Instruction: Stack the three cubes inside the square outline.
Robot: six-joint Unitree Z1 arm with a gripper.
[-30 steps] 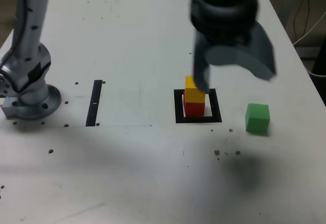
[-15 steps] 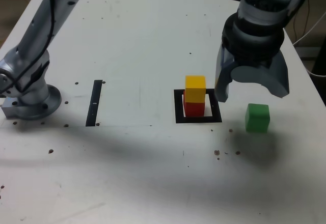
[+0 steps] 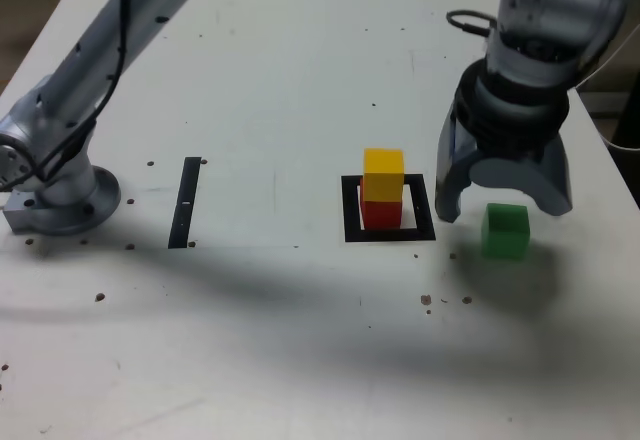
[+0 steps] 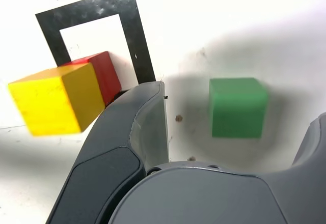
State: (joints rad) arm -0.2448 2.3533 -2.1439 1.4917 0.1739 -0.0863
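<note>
A yellow cube (image 3: 383,174) sits on a red cube (image 3: 379,213) inside the black square outline (image 3: 351,222). The green cube (image 3: 504,231) lies on the table to the exterior view's right of the outline. My gripper (image 3: 503,208) hangs open just above the green cube, one finger on each side of it, nothing held. The wrist view shows the green cube (image 4: 237,107) between the fingers, with the yellow cube (image 4: 55,99), the red cube (image 4: 104,75) and the square outline (image 4: 133,30) beyond one finger.
A narrow black strip (image 3: 187,201) lies at the exterior view's left of the outline. The arm's grey base (image 3: 55,190) stands at the far left. Small dark specks dot the white table (image 3: 300,340).
The gripper has moved from above the stack toward the exterior view's right and down over the green cube. The cubes have not moved.
</note>
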